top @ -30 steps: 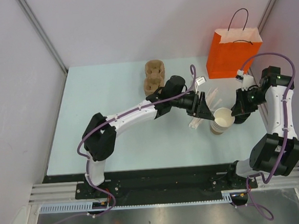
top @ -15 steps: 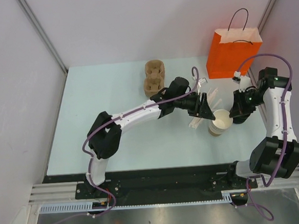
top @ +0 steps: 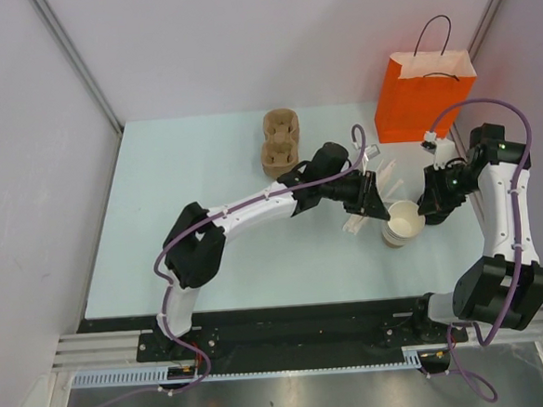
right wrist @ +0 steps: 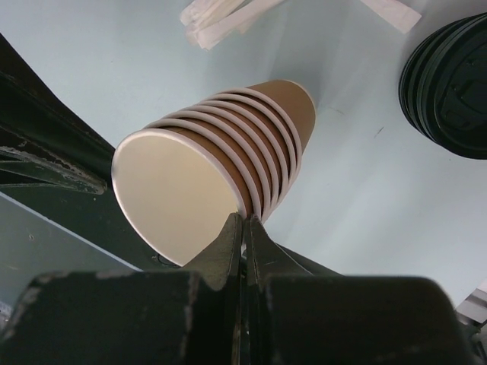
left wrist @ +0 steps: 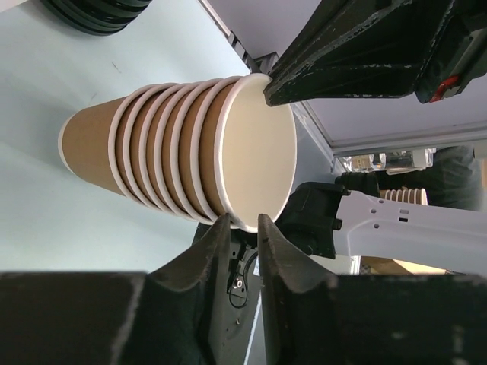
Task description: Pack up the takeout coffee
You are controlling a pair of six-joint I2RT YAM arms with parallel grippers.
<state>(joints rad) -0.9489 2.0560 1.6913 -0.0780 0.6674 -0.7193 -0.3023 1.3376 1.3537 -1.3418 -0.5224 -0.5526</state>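
I cannot find a lidded cup in any of my three views, so I cannot place the takeout coffee. What both arms are working at is one stack of lidless paper cups on the right part of the table. Its base is on the surface, its open mouth is up, and it leans a little. I count about seven white rims nested together, though the closest ones crowd each other.

The left gripper comes in from the left. Its two fingers have only a narrow gap between them and sit either side of the top cup's rim. I cannot tell whether they actually bite it.

The right gripper meets the stack from the opposite side. Its jaws are pressed together right at the stacked rims, and I cannot tell whether any paper is caught between them.

- **Black lids:** one pile of black lids lies just beside the stack. They are too tightly nested to count.
- **Paper-wrapped sticks:** a small scatter of them lies under the left wrist.
- **Pulp carrier:** one pulp carrier with two pockets sits well apart, toward the back of the table.
- **Orange paper bag:** one orange paper bag stands upright at the back right.
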